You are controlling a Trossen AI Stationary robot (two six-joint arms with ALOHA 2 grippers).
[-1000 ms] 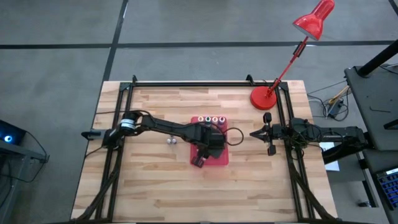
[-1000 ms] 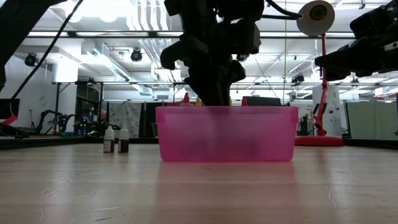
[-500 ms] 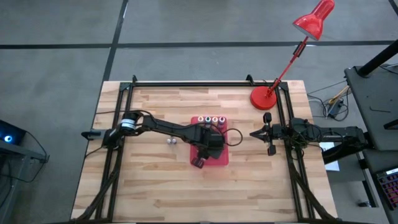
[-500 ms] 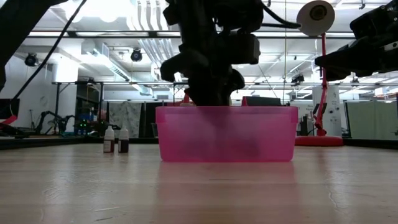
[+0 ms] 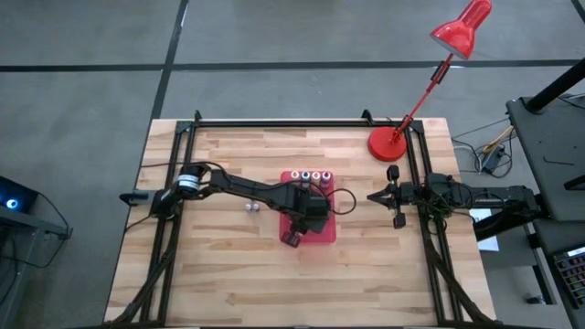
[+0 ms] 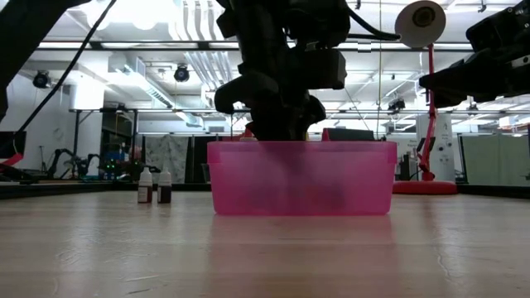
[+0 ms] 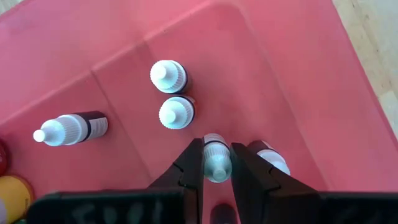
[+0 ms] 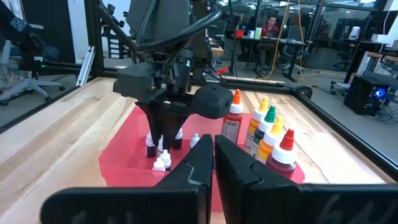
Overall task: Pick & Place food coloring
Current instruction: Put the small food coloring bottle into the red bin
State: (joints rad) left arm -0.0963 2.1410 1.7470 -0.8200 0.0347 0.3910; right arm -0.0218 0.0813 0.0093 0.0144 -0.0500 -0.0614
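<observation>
Left end effector (image 7: 217, 167) grips food coloring bottle (image 7: 216, 163) upright, cap up.

Wooden slat table (image 5: 219, 265) — pale planks, framed by dark rails. Carried a red tray (image 5: 324, 230) near its middle, flat on the boards. Just left of the tray stood two tiny food coloring bottles (image 6: 155, 186), upright and side by side — caps pale, contents probably dark. Toward the far right corner sat the red lamp's round base (image 5: 387, 143).
</observation>
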